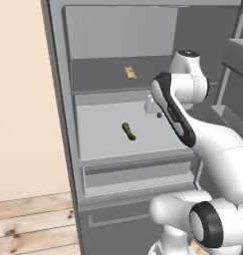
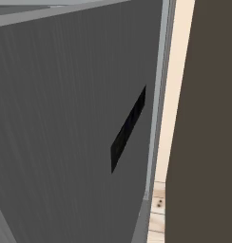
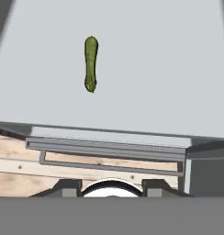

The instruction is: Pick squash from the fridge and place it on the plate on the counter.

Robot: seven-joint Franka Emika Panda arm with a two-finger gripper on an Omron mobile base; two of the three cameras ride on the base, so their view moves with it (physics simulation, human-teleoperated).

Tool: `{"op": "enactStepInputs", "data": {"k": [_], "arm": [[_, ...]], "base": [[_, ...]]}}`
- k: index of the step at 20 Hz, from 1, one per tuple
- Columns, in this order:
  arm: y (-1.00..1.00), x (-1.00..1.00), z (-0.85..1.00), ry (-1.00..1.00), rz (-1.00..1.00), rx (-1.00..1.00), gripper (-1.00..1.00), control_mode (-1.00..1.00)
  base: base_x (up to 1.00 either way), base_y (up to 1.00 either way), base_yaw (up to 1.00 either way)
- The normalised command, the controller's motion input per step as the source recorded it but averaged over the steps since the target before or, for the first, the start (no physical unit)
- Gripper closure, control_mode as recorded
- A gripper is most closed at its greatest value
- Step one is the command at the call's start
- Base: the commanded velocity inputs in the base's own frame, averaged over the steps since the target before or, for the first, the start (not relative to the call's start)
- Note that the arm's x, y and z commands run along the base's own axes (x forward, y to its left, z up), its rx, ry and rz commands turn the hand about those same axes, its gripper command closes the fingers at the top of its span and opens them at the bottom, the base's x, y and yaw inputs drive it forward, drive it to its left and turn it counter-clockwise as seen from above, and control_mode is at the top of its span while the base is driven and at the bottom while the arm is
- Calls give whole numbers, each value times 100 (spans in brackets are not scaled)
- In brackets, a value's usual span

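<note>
A pale wall and a strip of wooden floor (image 1: 29,219) sit to the left of the open fridge (image 1: 63,124), whose grey interior takes up most of the left base view. The squash (image 1: 128,131) lies flat on the middle shelf (image 1: 103,142), roughly in its centre and well clear of the walls. In that view its long axis runs on a slant, one end toward the back left of the shelf, the other toward the front right. In the hand view the squash (image 3: 90,64) stands nearly straight up and down, a slim dark green piece with a slight bend (the far end looks rounder, the near end a little darker). A small tan packet (image 1: 130,73) rests on the shelf above. Below the middle shelf is a drawer (image 1: 138,179) with a bar handle (image 3: 109,164).

The arm reaches in from the lower right, and the gripper (image 1: 152,105) hovers above the right part of the middle shelf, apart from the squash. Its fingers are spread.
</note>
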Motion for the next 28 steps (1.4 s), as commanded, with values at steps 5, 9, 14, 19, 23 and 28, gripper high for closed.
{"op": "enactStepInputs", "data": {"k": [5,9,14,19,23,28], "arm": [[13,0,-6,-4,0,0,-100,-100],[38,0,-36,-4,0,0,-100,-100],[35,0,-48,0,0,0,-100,-100],[31,5,-59,0,0,0,-100,-100],[9,25,-49,0,0,0,-100,-100],[0,39,-38,0,0,0,-100,-100]], "base": [[0,0,0],[0,0,0],[0,0,0],[0,0,0],[0,0,0],[0,0,0]]}}
